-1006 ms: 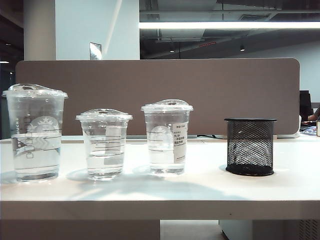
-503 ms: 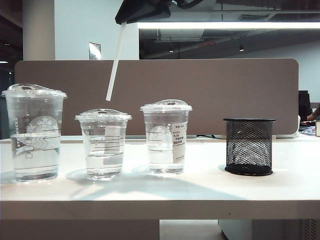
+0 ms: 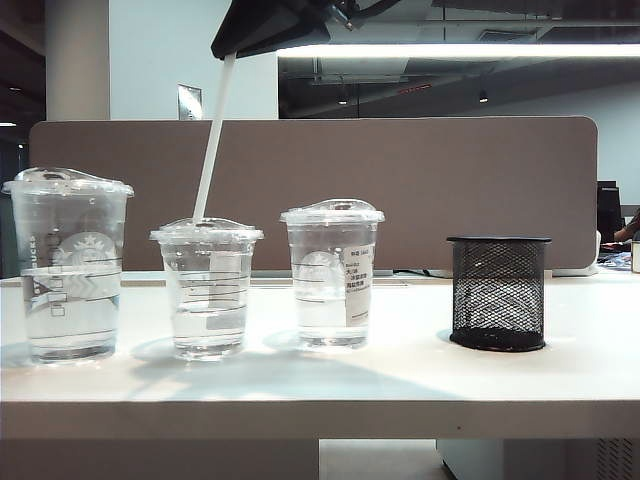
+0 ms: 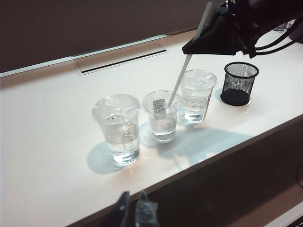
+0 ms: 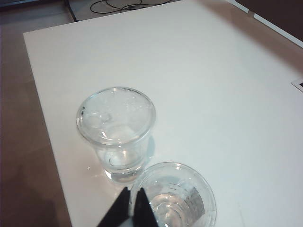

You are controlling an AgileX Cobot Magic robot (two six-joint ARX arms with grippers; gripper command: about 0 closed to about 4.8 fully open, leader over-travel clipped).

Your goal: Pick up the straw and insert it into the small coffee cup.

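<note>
Now, from the exterior view, the right gripper point(image 3: 262, 35) up top is clamped on the straw point(image 3: 212, 145), a long, thick, translucent white tube slanting down until its tip meets the domed lid of the small coffee cup point(image 3: 208, 288), the squat clear one between the tallest logo cup point(image 3: 68, 265) and the labelled medium cup point(image 3: 333, 274). Over on the left wrist view, the left gripper point(image 4: 134, 211) hangs off the table's point(image 4: 47, 142) front edge, its dark fingers close together with nothing between them, while the straw leans onto the middle cup. Right wrist view: dark fingertips pinched together right above the small cup's lid.
</note>
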